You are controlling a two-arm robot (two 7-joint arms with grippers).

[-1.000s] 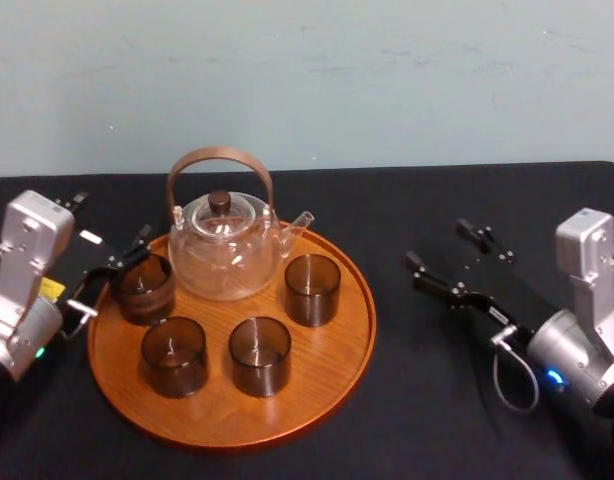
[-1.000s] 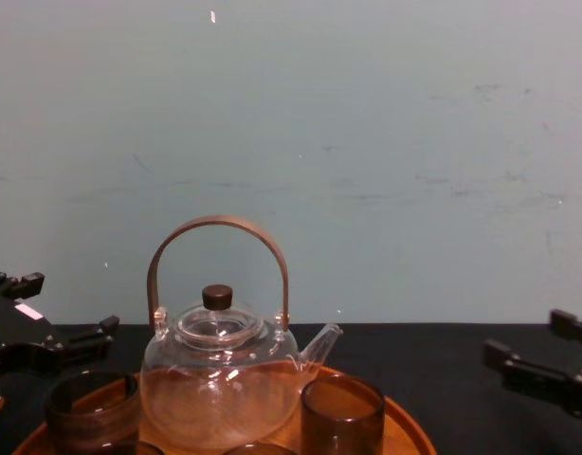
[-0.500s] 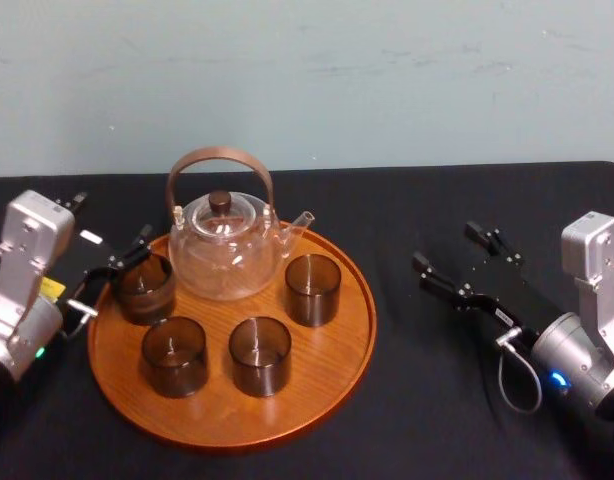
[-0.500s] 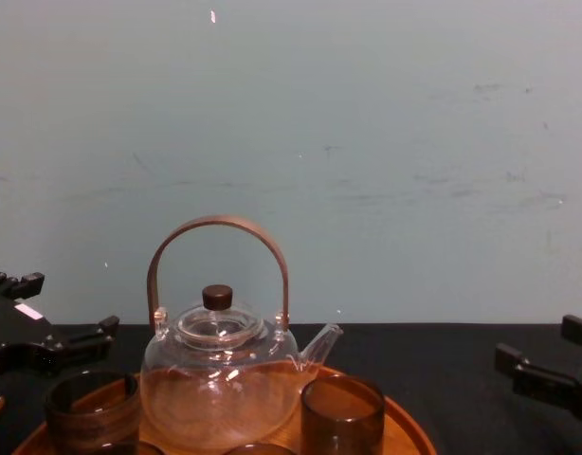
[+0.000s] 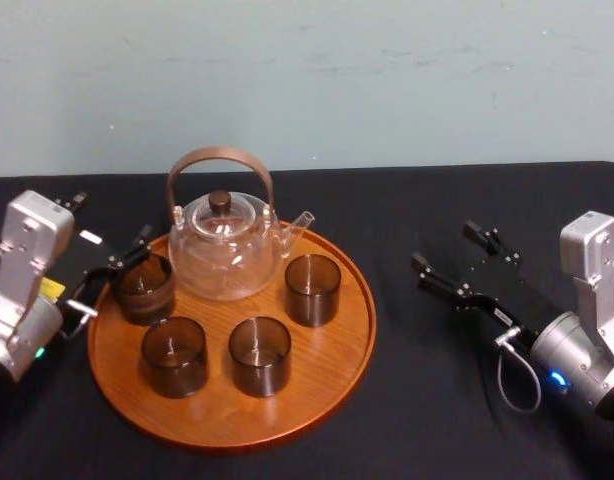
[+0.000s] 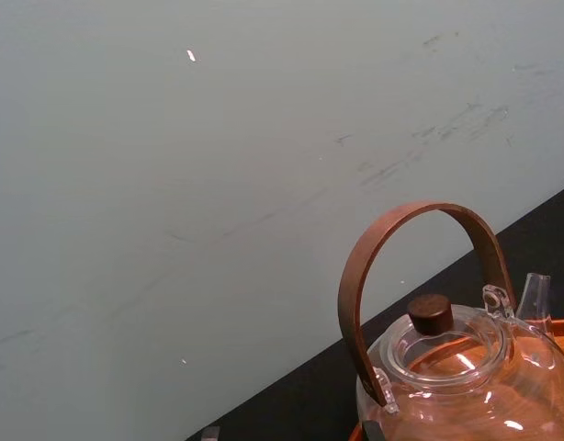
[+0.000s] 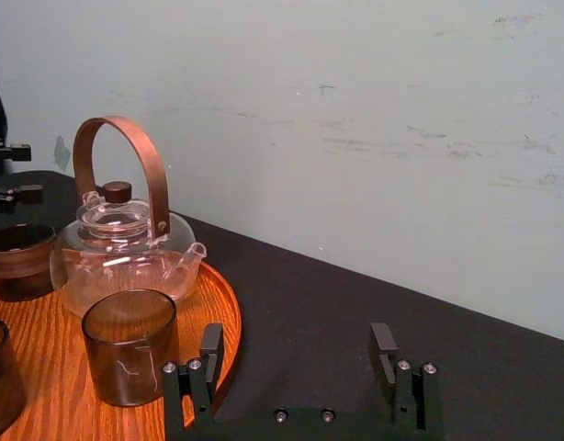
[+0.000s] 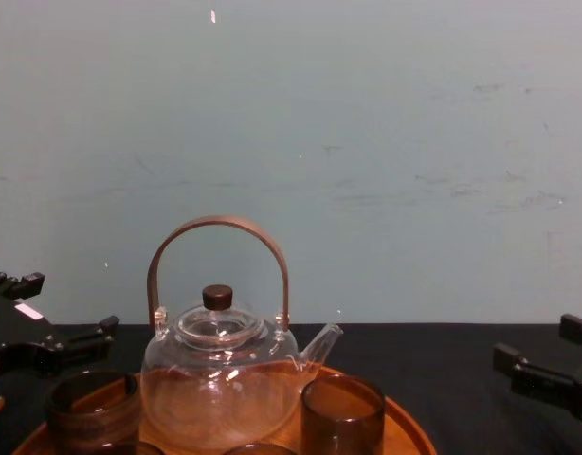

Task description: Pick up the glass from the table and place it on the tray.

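The round orange-brown tray [image 5: 322, 370] lies on the black table [image 5: 437, 400] and carries a clear glass teapot [image 5: 222, 245] and several dark smoky glasses. The leftmost glass [image 5: 144, 287] stands upright near the tray's left rim. My left gripper [image 5: 112, 222] is open just behind and to the left of it, and nothing sits between its fingers. From the chest, that left gripper [image 8: 59, 308] is a little above the glass [image 8: 92, 409]. My right gripper [image 5: 447, 248] is open and empty over bare cloth, to the right of the tray.
Three more glasses [image 5: 174, 355] [image 5: 260, 354] [image 5: 312, 288] stand in front of the teapot, whose brown arched handle [image 8: 218, 227] rises high. A pale wall closes off the back of the table. Bare cloth lies to the right of the tray [image 7: 43, 367] and under my right gripper [image 7: 297, 344].
My right gripper has drawn back slightly to the right, away from the tray, still open. The left gripper, the glasses and the teapot have stayed put.
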